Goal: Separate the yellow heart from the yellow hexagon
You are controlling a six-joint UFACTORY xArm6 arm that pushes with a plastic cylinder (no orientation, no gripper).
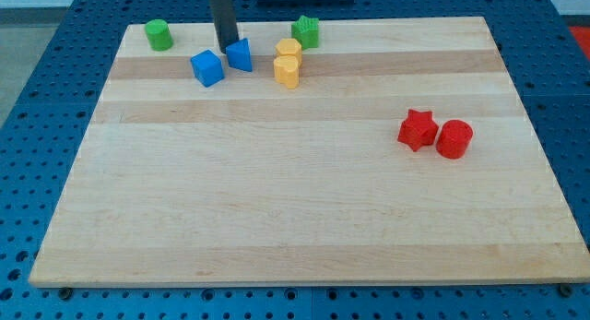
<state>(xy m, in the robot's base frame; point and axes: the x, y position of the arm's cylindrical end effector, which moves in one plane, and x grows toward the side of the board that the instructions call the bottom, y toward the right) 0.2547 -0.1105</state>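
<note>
So at this point the two yellow blocks were jammed right against each other near the view's top of the desk (pixel 304 228). One sat higher (pixel 289 49), the other just below it (pixel 287 72), touching. The lower one was the yellow heart and the higher one the yellow hexagon.

My tip (pixel 228 45) was down at the view's left of them, right beside a blue block (pixel 241 54) that looked wedge-like, with a blue cube (pixel 207 67) a bit further left. No end effector on this rig, just the rod, so nothing to be apart or together.

What worried me: the blue block sat between my tip and the yellows, so a straight push rightward would probably have shoved it into both and moved the pair together. The green star (pixel 307 30) was also close at the view's right, so a shoved yellow could have bumped it.
</note>
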